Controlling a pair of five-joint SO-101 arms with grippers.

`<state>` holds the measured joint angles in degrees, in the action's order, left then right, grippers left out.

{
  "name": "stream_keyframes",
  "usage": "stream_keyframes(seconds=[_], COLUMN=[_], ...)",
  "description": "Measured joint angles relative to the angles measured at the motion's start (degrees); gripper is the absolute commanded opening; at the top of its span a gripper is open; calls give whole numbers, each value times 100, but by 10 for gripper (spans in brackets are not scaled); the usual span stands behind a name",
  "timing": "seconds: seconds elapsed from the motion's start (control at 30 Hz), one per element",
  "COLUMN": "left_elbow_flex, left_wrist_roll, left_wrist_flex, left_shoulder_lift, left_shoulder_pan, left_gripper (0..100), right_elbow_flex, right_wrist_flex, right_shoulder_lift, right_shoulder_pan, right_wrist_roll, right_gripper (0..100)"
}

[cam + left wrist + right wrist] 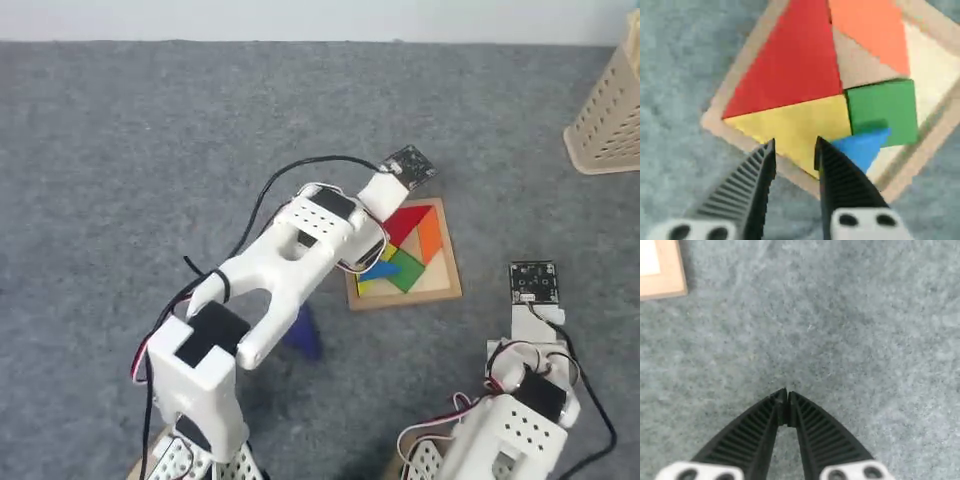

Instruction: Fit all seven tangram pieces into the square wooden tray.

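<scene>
The square wooden tray (pixel 452 290) lies on the grey carpet right of centre. In it sit a red triangle (pixel 795 70), an orange parallelogram (pixel 872 30), a yellow triangle (pixel 800 125) and a green square (pixel 885 107). A blue triangle (pixel 865 145) rests partly over the green square's near edge. My left gripper (pixel 794 147) hovers open above the yellow triangle at the tray's near rim, with nothing between its fingers. A dark violet piece (pixel 303 332) lies on the carpet under the left arm. My right gripper (pixel 786 396) is shut over bare carpet, beside a tray corner (pixel 662 275).
A pale perforated wooden tower (pixel 608 110) stands at the far right edge. The left arm (pixel 290 270) stretches diagonally across the middle of the table. Open carpet (pixel 150 150) spreads to the left and behind the tray.
</scene>
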<state>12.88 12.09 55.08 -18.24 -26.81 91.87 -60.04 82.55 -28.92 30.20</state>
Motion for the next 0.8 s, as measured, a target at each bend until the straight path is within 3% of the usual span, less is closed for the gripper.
stream_keyframes(seconds=[0.8], left_elbow_flex=[-9], left_wrist_roll=[-62], left_wrist_flex=[844], left_shoulder_lift=[105], left_shoulder_pan=[-334], left_gripper=[119], right_elbow_flex=[0], right_wrist_flex=[0], right_shoulder_lift=[0], right_shoulder_pan=[0], right_wrist_roll=[0], right_gripper=[9])
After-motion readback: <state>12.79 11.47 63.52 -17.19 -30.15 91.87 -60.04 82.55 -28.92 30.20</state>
